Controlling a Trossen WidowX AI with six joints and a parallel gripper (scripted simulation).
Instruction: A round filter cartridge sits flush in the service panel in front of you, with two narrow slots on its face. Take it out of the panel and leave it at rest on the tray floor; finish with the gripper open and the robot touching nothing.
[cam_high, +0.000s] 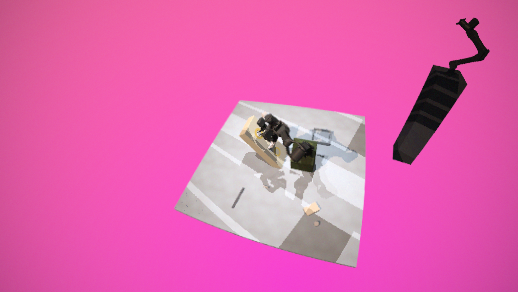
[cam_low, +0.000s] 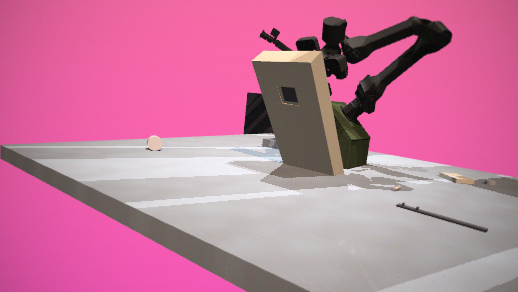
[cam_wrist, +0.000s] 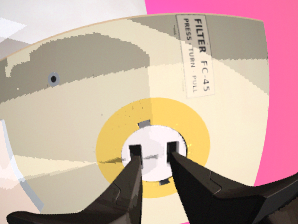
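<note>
The filter cartridge (cam_wrist: 152, 136) shows in the wrist view as a white round face with two dark slots, inside a yellow ring (cam_wrist: 197, 130) on the beige panel (cam_wrist: 75, 120) (cam_high: 247, 128) (cam_low: 305, 130). The slots stand side by side. Grey notches show at the ring's upper and lower inner edge. My gripper (cam_wrist: 155, 160) is partly open, with nothing between its fingers. Its two tips overlap the lower parts of the slots in the wrist view; whether they are inside the slots or just in front, I cannot tell. In the exterior view the panel hides the fingertips. The tray (cam_high: 314, 136) appears as a grey-rimmed frame behind the arm's base.
The panel leans, with a label at its edge and a small screw (cam_wrist: 53, 79). A dark rod (cam_high: 238, 198) (cam_low: 442, 217), a beige block (cam_high: 311, 208) (cam_low: 457, 178) and a small round piece (cam_high: 317, 224) lie on the table. A pale disc (cam_low: 154, 143) stands beyond the panel.
</note>
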